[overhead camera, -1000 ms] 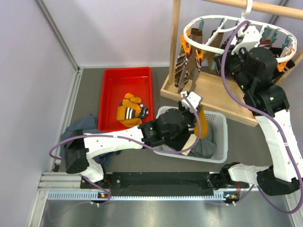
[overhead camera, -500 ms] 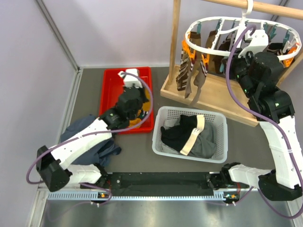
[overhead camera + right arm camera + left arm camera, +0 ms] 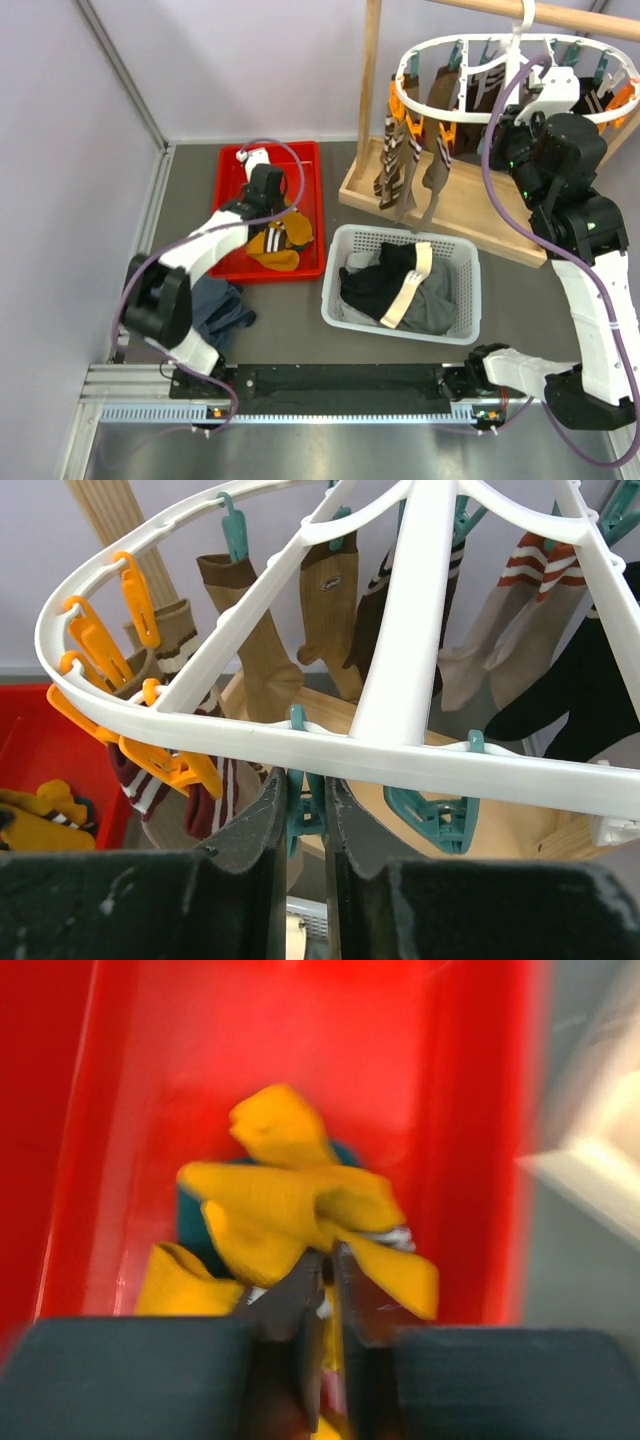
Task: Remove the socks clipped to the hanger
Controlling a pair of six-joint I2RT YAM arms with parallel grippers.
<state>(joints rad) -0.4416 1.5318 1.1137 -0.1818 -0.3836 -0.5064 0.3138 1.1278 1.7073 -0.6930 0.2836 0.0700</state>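
Right fingers (image 3: 258, 830) narrowly pinch a teal clip (image 3: 303, 815) on the white plastic oval hanger (image 3: 400, 660), with brown and striped socks (image 3: 330, 610) hanging just beyond. Left fingers (image 3: 295, 1300), nearly together, sit at mustard-yellow socks (image 3: 290, 1210) in a red plastic tray (image 3: 130, 1110); whether they grip one I cannot tell.

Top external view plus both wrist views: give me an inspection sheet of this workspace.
Surface: dark grey table, bare between items.
Job's things: white hanger hangs from the wooden rack, many socks clipped on; mustard socks lie in the red tray.
Clutter: white basket of dark clothes; blue-grey garment by the left arm's base.
Grippers: left gripper over the tray, jaws nearly together at the mustard socks, grip unclear through blur; right gripper shut on a teal clip at the hanger's rim.
Cables: a purple cable loops off each arm; the right one crosses the hanger.
Surroundings: lilac walls; metal frame rails and a shiny floor strip at the front.
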